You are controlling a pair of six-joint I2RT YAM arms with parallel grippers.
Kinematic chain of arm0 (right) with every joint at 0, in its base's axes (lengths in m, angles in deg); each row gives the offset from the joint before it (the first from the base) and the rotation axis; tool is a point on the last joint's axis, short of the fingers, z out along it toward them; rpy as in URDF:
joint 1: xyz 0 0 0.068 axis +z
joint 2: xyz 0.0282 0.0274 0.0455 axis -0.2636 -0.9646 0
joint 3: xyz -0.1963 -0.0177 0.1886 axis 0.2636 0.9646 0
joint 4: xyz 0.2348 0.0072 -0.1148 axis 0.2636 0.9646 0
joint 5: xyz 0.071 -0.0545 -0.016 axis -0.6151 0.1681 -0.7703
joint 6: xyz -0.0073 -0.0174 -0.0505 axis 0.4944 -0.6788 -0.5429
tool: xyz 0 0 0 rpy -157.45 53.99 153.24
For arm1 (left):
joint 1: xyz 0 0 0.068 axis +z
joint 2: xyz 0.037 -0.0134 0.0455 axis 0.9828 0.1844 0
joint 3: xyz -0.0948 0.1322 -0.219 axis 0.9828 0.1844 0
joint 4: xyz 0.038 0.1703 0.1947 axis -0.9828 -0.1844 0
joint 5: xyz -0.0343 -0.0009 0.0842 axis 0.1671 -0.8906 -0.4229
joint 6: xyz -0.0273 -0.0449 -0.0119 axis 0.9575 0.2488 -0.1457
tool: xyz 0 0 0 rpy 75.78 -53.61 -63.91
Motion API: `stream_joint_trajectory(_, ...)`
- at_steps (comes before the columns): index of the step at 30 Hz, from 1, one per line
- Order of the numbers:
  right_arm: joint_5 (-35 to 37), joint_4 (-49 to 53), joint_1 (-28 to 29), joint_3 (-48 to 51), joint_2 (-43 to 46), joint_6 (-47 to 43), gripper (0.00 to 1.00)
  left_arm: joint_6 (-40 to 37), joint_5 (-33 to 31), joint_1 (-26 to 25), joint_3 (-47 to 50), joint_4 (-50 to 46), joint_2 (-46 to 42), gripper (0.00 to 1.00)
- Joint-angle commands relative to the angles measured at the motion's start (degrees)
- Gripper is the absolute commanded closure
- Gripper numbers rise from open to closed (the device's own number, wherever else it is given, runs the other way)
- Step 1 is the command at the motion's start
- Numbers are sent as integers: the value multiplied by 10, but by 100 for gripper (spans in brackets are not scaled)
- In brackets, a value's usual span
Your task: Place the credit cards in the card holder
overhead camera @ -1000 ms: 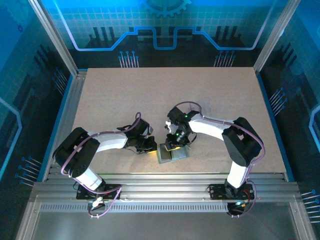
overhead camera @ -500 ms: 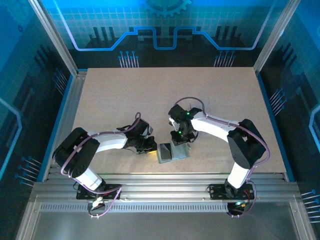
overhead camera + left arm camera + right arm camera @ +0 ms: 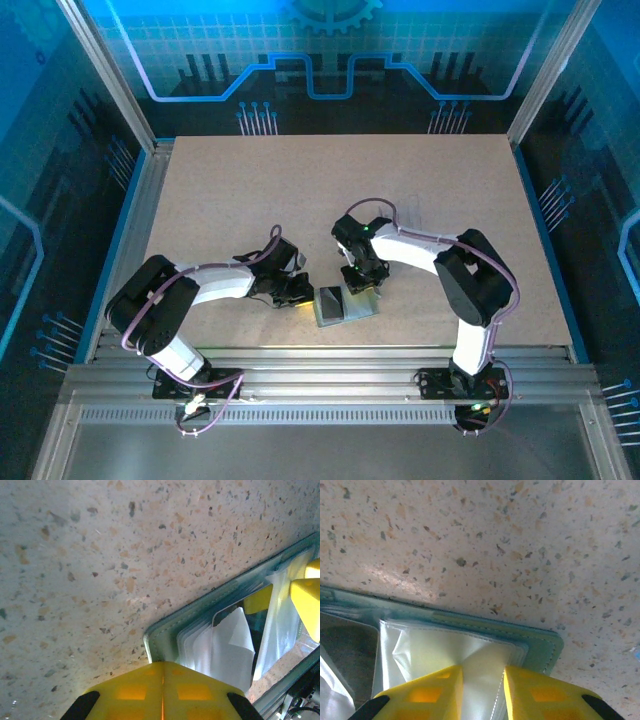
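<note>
I am viewing the rig through three cameras. The overhead one is sitting high above and behind the arm bases, facing forward and down across the whole table point(image 3: 250, 200), far enough away that the card holder point(image 3: 358, 305) is looking small near the front edge. The left wrist camera is hanging very close to the speckled tabletop, looking past the left gripper point(image 3: 162, 666) at one corner of the holder. The right wrist camera is sitting equally close, looking past the right gripper point(image 3: 481, 672) at another corner. All three are sharing the holder and the tabletop around it.
</note>
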Motion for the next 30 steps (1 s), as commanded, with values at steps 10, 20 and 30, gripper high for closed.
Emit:
stream_joint_trajectory(10, 24, -3, 23, 16, -12, 16, 96, -5, -19, 3, 19, -6, 17, 91)
stream_joint_trajectory(20, 69, 56, 51, -38, 32, 15, 100, -2, -17, 4, 27, 10, 31, 92)
stream_joint_trajectory(30, -20, 45, 63, -60, 50, 17, 96, 1, -13, 3, 29, 18, 33, 91)
